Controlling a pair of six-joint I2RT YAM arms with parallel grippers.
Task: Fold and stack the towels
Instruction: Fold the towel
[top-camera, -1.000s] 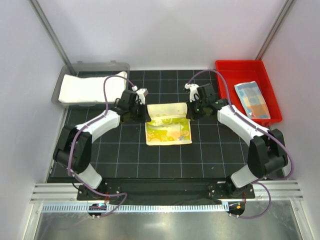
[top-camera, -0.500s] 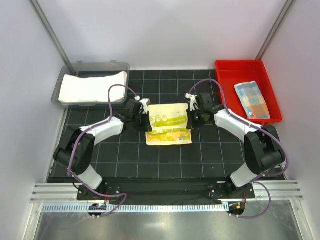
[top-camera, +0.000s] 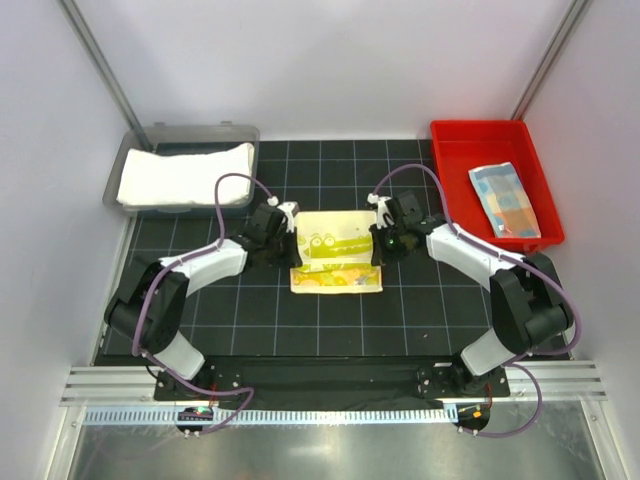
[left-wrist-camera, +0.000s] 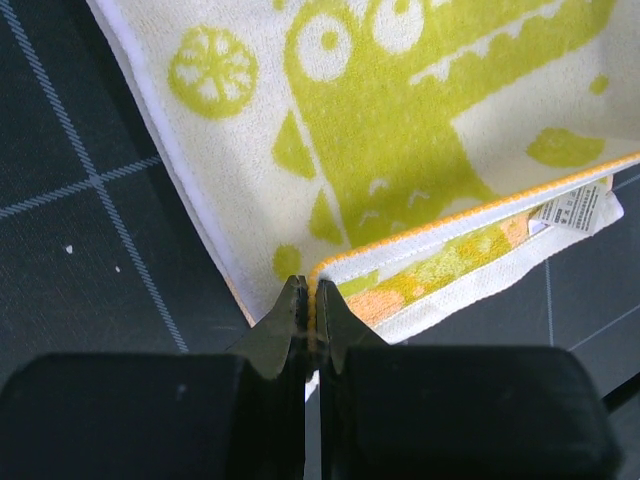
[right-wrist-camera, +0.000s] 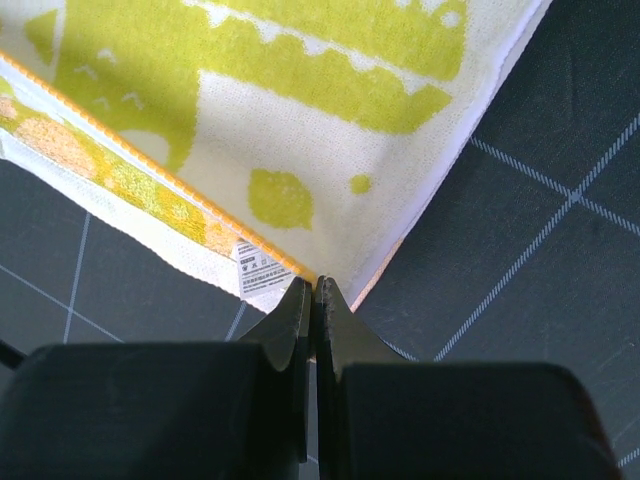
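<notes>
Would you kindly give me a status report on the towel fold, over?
Left pincer, right pincer shut on yellow towel corners. Top layer folded over, lower strip showing at the near edge. Nothing in the way.

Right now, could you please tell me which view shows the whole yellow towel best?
Top external: the yellow towel shows whole, partly folded. The wrist views show only parts of it, with the corners pinched by the left gripper and right gripper.

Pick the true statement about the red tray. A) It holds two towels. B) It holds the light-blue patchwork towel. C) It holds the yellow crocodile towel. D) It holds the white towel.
B: only the light-blue towel lies in the red tray. The white towel is in the grey bin, and the yellow towel lies outside both.
</notes>
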